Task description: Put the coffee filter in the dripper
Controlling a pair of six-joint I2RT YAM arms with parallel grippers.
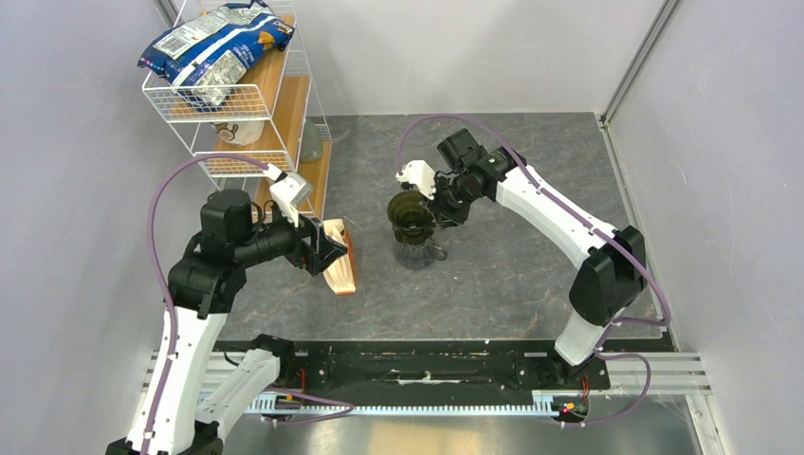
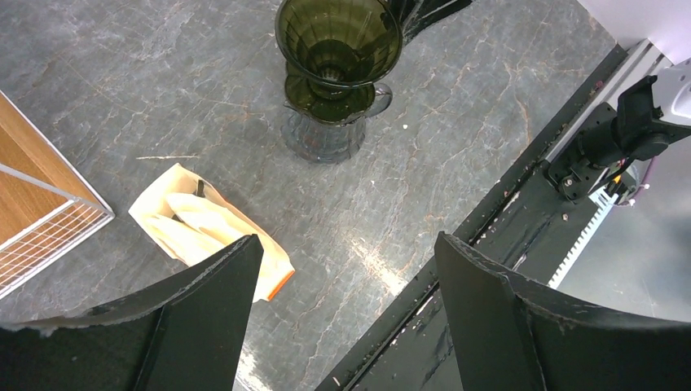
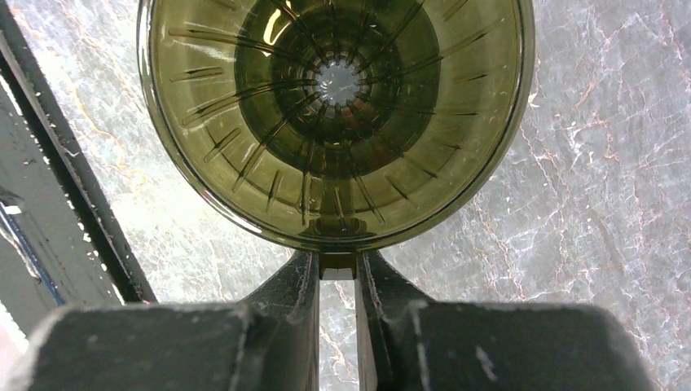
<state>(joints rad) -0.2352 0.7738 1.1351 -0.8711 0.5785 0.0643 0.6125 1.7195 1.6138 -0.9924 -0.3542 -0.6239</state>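
Note:
The dark olive-green dripper [image 1: 413, 213] [image 2: 338, 41] [image 3: 334, 114] sits empty on top of a clear glass cup [image 1: 417, 251] [image 2: 322, 134] at mid-table. My right gripper [image 1: 438, 204] [image 3: 337, 265] is shut on the dripper's small side handle, from the far right side. My left gripper [image 1: 327, 254] [image 2: 349, 238] hangs open over the table, with nothing between its fingers, close to the tan, orange-edged packet [image 1: 339, 258] [image 2: 175, 212]. Pale paper folds show in the packet's open mouth. No coffee filter shows apart from it.
A white wire shelf [image 1: 246, 104] with wooden boards stands at the back left, a blue and white bag [image 1: 213, 47] on its top. The black rail [image 1: 427, 365] [image 2: 489, 236] runs along the near edge. Grey walls close both sides.

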